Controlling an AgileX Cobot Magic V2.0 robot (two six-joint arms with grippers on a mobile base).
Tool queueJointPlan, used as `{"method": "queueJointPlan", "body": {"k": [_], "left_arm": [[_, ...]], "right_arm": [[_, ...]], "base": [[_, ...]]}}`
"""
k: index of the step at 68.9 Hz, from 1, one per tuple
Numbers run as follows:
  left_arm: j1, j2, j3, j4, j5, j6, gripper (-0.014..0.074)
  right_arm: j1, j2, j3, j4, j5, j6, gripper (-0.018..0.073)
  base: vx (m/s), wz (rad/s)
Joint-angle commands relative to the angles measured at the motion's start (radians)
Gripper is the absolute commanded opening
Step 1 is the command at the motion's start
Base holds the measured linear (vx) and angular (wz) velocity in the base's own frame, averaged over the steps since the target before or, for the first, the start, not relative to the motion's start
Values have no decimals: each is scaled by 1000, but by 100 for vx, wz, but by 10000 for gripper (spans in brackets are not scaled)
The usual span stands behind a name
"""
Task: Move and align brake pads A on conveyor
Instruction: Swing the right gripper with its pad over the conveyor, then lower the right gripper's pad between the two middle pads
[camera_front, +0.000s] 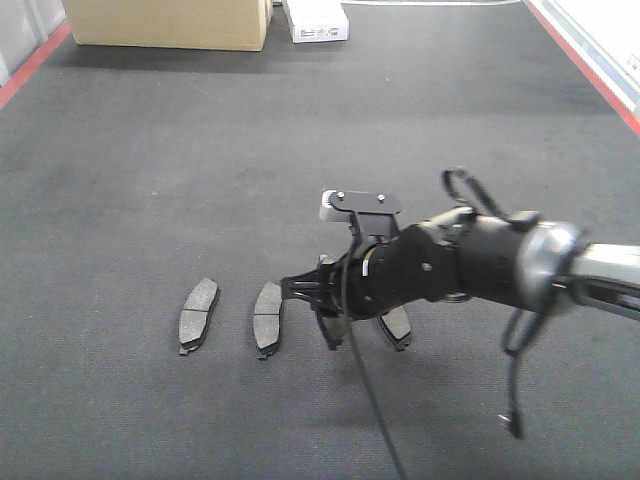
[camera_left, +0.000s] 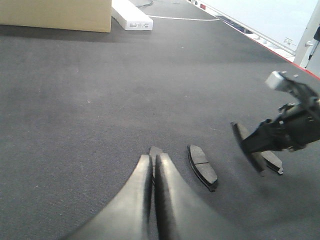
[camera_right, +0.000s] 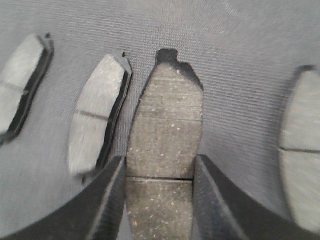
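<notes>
Three dark grey brake pads lie in a row on the charcoal conveyor (camera_front: 200, 150). Two rest at the left (camera_front: 200, 315) (camera_front: 268, 318) and one at the right (camera_front: 397, 325). My right gripper (camera_front: 325, 322) is low over the belt, shut on a fourth pad (camera_right: 165, 130), with a finger against each long side near the pad's middle groove. In the right wrist view the neighbouring pads (camera_right: 97, 117) (camera_right: 300, 150) flank it. My left gripper (camera_left: 153, 162) is shut with nothing in it, and a pad's tip (camera_left: 156, 150) shows just past its fingertips. Another pad (camera_left: 202, 166) lies to its right.
A cardboard box (camera_front: 170, 22) and a white box (camera_front: 315, 20) stand at the belt's far end. Red edge strips (camera_front: 30, 65) (camera_front: 595, 75) run along both sides. A cable (camera_front: 370, 400) hangs from the right arm.
</notes>
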Motion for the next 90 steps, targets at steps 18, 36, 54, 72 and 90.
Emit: {"method": "queueJointPlan", "body": {"k": [18,36,54,72,90], "left_arm": [[-3,11,-21,16,-67,-1,-6],[-3,11,-21,16,-67,-1,-6],[-3,11,-21,16,-67,-1,-6],[-3,11,-21,16,-67,-1,-6],[-3,11,-21,16,-67,-1,-6]], "right_arm": [[-4,62,-99,-2,-51,34,132],[-36,77,-99,-16,-64,56,137],[-44,98,-99,-21,-81,48,141],[-44,132,-99,-21,-99,48,151],[-44,132,-99,-21,-90,48,325]], "base": [[0,0],[0,0],[0,0],[0,0],[0,0]]}}
